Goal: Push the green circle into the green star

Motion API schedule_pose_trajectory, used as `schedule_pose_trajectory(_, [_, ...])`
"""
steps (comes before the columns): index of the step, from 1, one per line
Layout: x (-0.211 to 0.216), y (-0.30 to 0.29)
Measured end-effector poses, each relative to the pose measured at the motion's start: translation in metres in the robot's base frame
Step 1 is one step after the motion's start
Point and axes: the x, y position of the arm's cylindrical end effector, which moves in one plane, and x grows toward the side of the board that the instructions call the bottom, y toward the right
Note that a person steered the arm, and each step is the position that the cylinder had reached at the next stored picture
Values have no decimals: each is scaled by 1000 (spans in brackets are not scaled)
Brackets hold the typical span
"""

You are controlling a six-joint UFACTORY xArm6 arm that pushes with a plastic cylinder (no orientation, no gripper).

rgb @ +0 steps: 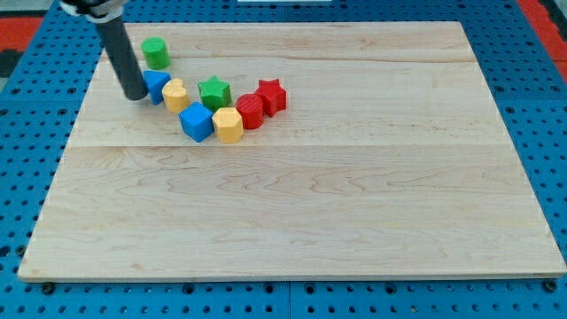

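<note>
The green circle (156, 52) stands near the board's top left. The green star (213, 92) sits lower and to the right, in a cluster of blocks. My rod comes down from the view's top left; my tip (135, 96) rests on the board below and left of the green circle, touching the left side of a blue block (157, 86). The tip is left of the green star, with the blue block and a yellow block (175, 95) between them.
The cluster also holds a blue cube (196, 121), a yellow hexagon (228, 125), a red round block (250, 112) and a red star (270, 96). The wooden board (301, 213) lies on a blue pegboard surface.
</note>
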Motion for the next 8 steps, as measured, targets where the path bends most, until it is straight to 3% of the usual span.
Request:
schedule_pose_trajectory(2, [-22, 76])
schedule_pose_trajectory(4, [-8, 38])
schedule_pose_trajectory(5, [-15, -24])
schedule_pose_trajectory(6, [-65, -27])
schedule_pose_trajectory(8, [-53, 93])
